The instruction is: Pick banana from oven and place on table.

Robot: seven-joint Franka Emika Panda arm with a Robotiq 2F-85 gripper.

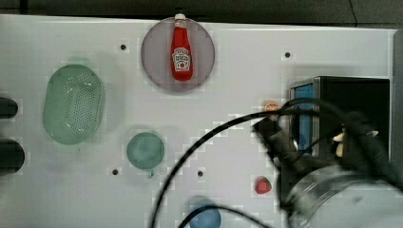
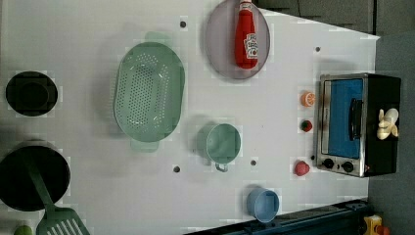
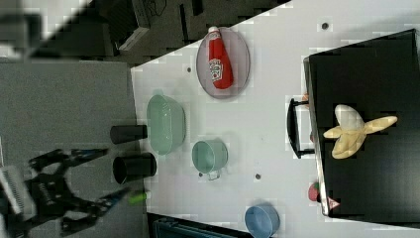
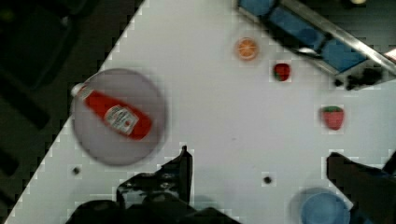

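Note:
The pale-yellow, partly peeled banana [image 3: 354, 131] lies on the black top of the oven [image 3: 371, 74], peel flaps splayed. From the left view, the banana [image 2: 387, 123] rests toward the oven's [image 2: 359, 125] back edge. My arm hangs over the oven [image 1: 351, 95] in the top view and hides most of the banana [image 1: 338, 141]. My gripper [image 4: 259, 156] is open, fingers [image 4: 184, 163] wide apart with nothing between them, above the white table [image 4: 210, 116] in front of the oven door [image 4: 317, 42].
A ketchup bottle [image 1: 181, 53] lies on a round grey plate [image 1: 154, 66]. A green colander [image 1: 73, 104], green cup [image 1: 145, 150] and blue cup [image 1: 205, 216] stand on the table. An orange slice [image 2: 307, 99] and strawberries [image 2: 302, 168] sit by the oven's front.

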